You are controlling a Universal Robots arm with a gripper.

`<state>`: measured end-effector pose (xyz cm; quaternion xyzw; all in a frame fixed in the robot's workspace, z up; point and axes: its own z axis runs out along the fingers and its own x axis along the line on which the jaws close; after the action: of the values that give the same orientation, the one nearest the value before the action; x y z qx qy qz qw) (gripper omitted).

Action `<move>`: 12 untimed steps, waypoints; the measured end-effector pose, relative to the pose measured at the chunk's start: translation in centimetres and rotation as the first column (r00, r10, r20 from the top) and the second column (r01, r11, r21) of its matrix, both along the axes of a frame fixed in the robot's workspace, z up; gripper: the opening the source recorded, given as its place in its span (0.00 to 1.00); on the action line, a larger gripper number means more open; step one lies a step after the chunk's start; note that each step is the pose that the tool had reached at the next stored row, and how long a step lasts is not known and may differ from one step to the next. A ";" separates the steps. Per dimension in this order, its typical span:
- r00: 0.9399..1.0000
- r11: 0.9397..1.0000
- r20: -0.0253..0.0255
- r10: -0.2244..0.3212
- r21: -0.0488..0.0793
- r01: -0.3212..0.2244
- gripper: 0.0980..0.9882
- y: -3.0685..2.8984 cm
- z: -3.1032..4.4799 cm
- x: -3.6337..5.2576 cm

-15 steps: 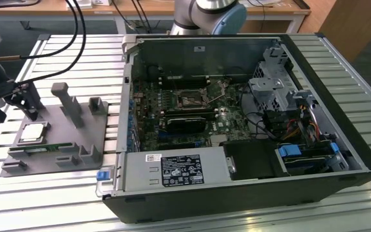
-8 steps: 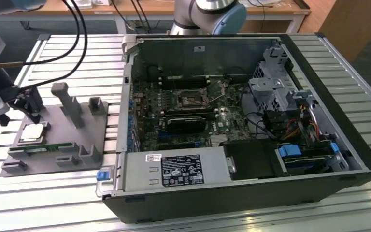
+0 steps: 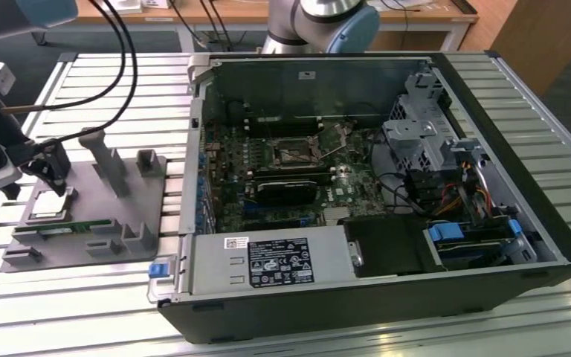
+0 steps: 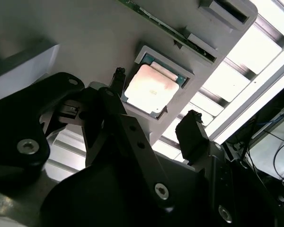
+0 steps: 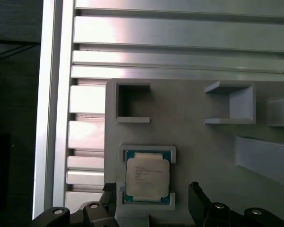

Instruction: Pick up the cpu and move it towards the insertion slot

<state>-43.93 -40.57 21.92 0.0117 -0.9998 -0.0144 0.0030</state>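
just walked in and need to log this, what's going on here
A robot arm's claw hangs open over the cpu, one finger on each side, neither touching it. The cpu lies flat in its nest on the grey fixture plate, not yet lifted. In the exterior view the insertion slot sits inside the open computer case, to the exterior view's right of the plate.

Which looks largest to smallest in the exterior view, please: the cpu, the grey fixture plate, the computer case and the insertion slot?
1. computer case
2. grey fixture plate
3. cpu and insertion slot: these look about alike. The slot seems farther from the camera, so I would not rank them.
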 end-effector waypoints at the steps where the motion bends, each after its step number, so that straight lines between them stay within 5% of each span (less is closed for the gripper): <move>1: 1.000 1.000 0.000 0.000 0.000 0.000 0.68 0.00 -0.12 0.00; 12: 1.000 1.000 0.001 0.001 -0.002 -0.001 0.68 0.00 -1.84 -0.01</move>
<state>-43.93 -40.57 20.08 0.0122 -0.9998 -0.0133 0.0025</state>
